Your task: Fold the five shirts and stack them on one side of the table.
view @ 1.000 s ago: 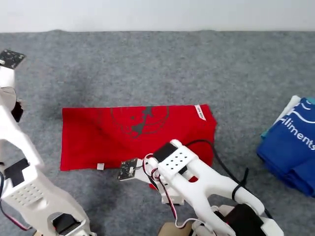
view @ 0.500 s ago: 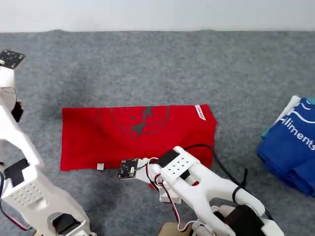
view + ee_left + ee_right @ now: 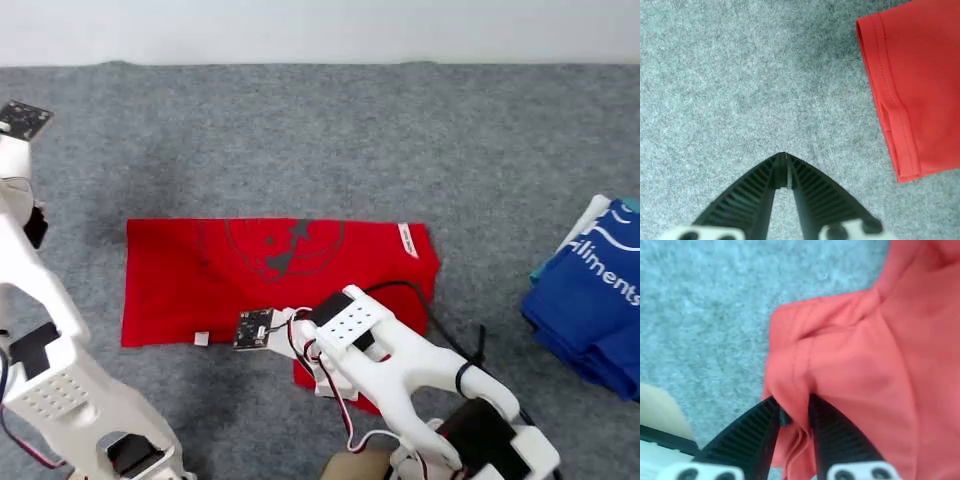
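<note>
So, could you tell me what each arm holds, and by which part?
The right jaws pinch the red shirt at a bunched fold on its near edge; the left jaws hold nothing.

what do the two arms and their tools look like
Both are white plastic. The right arm has a grid of small holes, thin red and black wires, a black cable and a small dark circuit board. The left arm has black patches. The left tool and right tool have black, ribbed, tapering fingers on white bases.
</note>
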You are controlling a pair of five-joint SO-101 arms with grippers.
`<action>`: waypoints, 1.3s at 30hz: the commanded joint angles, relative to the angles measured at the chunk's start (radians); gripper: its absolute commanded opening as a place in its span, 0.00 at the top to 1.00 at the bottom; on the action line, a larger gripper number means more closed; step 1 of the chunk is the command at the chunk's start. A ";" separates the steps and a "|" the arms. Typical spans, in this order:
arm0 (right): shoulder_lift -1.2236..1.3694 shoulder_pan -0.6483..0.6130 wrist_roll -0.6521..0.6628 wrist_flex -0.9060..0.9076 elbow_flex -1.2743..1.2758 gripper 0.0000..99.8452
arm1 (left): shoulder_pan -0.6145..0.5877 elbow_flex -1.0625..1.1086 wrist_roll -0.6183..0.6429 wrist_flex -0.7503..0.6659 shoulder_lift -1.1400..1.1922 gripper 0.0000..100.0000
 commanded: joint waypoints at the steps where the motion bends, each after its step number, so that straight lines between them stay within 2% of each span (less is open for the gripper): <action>1: -0.016 -0.013 0.009 0.022 -0.005 0.98 | -0.005 -0.044 0.006 0.028 -0.017 1.00; 4: -0.062 -0.010 0.087 0.062 -0.005 0.99 | -0.005 -0.045 0.006 0.028 -0.017 1.00; 15: -0.251 0.001 0.098 0.094 -0.006 0.99 | -0.005 -0.045 0.003 0.028 -0.017 1.00; 21: -0.251 0.125 0.118 0.091 -0.112 0.99 | -0.005 -0.045 0.003 0.028 -0.017 1.00; 28: -0.093 0.208 0.153 0.094 -0.296 0.99 | -0.005 -0.042 0.003 0.028 -0.017 1.00; 39: 0.197 0.239 0.155 0.091 -0.560 0.99 | -0.008 -0.042 0.003 0.028 -0.017 1.00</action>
